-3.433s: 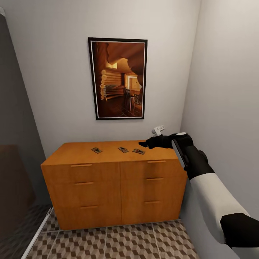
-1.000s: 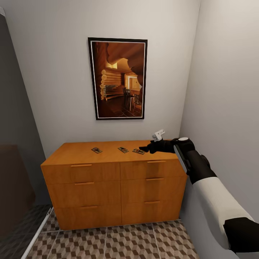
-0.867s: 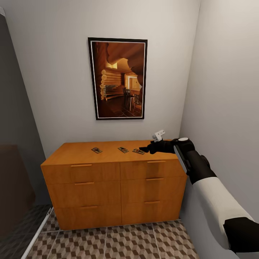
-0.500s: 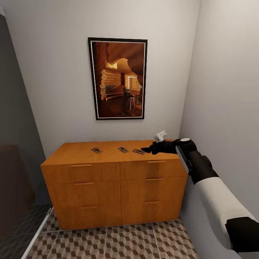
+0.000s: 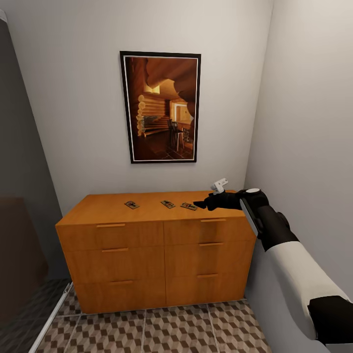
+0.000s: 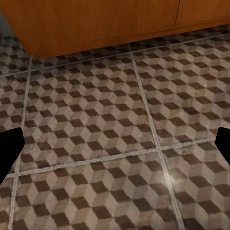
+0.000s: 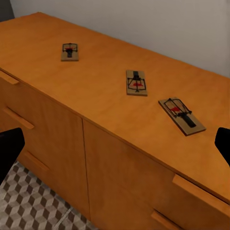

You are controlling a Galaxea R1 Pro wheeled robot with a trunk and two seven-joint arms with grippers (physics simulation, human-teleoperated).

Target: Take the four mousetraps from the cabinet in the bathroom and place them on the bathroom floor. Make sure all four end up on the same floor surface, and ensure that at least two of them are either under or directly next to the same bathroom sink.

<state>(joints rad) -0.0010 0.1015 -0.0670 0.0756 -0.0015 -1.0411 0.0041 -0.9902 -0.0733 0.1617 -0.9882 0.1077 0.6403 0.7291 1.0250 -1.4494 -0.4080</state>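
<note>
Head view: my right gripper (image 5: 202, 203) hovers spread, empty, beside three mousetraps (image 5: 189, 206) on the cabinet (image 5: 147, 245); left spread too.

the orange-brown wooden cabinet (image 5: 157, 245) stands on the cube-patterned bathroom floor (image 5: 196, 328). three mousetraps lie flat on its top, apart from one another: the left one (image 5: 131, 204), the middle one (image 5: 167, 203), the right one (image 5: 189, 206).

Smooth satin wood cabinet (image 5: 147, 245); 3 matt wooden mousetraps (image 7: 137, 82).
</note>
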